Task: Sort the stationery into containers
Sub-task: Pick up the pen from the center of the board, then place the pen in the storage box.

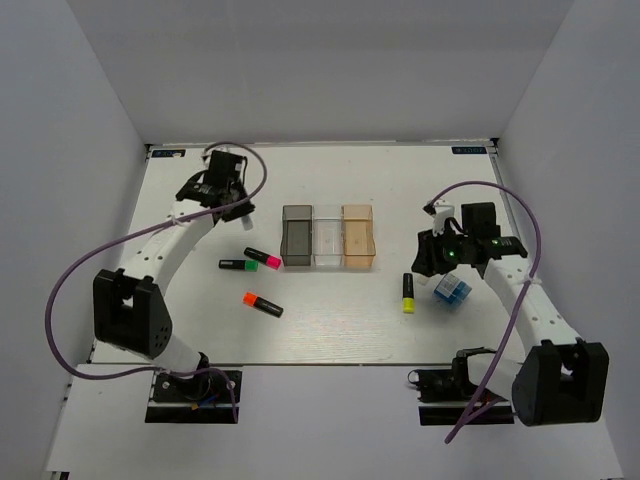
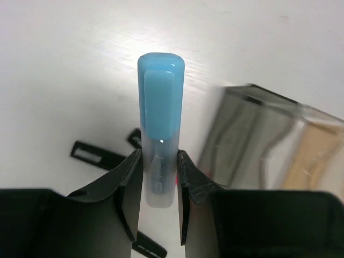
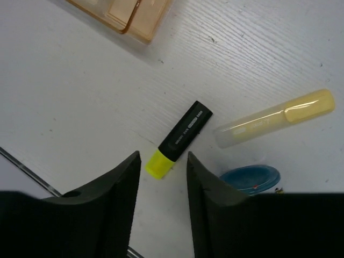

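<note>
Grips a blue pen in the left end effector, left of the grey bin — cap outward. Holds the right end effector open over the yellow highlighter on the counter (just beside a pale yellow pen).

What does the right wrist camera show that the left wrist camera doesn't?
Only the right wrist view: a yellow-tipped highlighter seen past the open right claw, with a pale yellow marker and a blue round item near it. Only the left wrist view: the left claw shut on a pale blue marker, with the grey bin and clear bin behind. Both: the orange bin and the white table.
</note>
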Robot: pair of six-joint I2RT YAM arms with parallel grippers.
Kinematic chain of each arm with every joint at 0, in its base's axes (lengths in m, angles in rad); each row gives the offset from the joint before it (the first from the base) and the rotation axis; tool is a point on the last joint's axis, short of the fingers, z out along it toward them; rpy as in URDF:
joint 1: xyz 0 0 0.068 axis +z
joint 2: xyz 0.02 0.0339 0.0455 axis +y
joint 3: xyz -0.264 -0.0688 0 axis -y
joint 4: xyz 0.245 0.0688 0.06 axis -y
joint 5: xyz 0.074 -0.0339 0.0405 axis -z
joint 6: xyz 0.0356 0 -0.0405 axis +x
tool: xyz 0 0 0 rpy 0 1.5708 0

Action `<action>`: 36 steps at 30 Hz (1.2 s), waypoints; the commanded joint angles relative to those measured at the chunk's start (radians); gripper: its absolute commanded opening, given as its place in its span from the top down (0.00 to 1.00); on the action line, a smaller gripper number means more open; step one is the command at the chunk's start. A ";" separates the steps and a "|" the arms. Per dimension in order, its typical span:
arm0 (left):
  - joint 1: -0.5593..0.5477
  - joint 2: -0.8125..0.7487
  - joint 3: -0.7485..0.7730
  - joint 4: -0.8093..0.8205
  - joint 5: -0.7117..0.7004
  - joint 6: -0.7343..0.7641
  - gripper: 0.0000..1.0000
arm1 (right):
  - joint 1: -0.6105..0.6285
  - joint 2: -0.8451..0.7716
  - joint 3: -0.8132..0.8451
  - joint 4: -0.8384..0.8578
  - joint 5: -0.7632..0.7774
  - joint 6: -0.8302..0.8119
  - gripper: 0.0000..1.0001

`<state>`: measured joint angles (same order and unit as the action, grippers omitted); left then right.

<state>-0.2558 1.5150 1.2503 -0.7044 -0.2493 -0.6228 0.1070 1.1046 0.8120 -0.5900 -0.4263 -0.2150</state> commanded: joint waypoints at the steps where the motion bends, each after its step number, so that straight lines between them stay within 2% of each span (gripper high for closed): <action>1: -0.089 0.048 0.102 0.048 0.097 0.184 1.00 | 0.010 0.049 0.064 -0.065 -0.035 -0.029 0.53; 3: -0.126 0.114 0.177 0.039 0.120 0.236 1.00 | 0.011 0.072 0.070 -0.074 -0.014 -0.018 0.44; 6: -0.178 0.194 0.257 0.040 0.140 0.328 1.00 | 0.017 0.106 0.084 -0.088 0.018 0.003 0.44; 11: -0.210 0.305 0.363 0.016 0.186 0.376 0.99 | 0.031 0.162 0.098 -0.056 0.161 0.054 0.44; 14: -0.220 0.339 0.391 0.013 0.203 0.396 0.96 | 0.037 0.184 0.107 -0.051 0.184 0.081 0.44; 20: -0.229 0.395 0.413 -0.006 0.234 0.388 0.94 | 0.040 0.167 0.096 -0.024 0.239 0.103 0.44; 26: -0.273 0.364 0.302 0.037 0.210 0.374 0.93 | 0.037 0.181 0.098 -0.015 0.284 0.105 0.42; 28: -0.283 0.364 0.285 0.043 0.193 0.368 0.85 | 0.042 0.192 0.098 -0.017 0.299 0.106 0.40; 32: -0.284 0.376 0.288 0.043 0.186 0.356 0.57 | 0.042 0.216 0.113 -0.022 0.339 0.126 0.37; 36: -0.289 0.383 0.311 0.034 0.177 0.350 0.40 | 0.039 0.256 0.145 -0.039 0.400 0.173 0.37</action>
<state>-0.5426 1.9251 1.5311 -0.6769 -0.0509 -0.2630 0.1455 1.3437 0.9012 -0.6296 -0.0883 -0.0837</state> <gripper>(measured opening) 0.581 0.627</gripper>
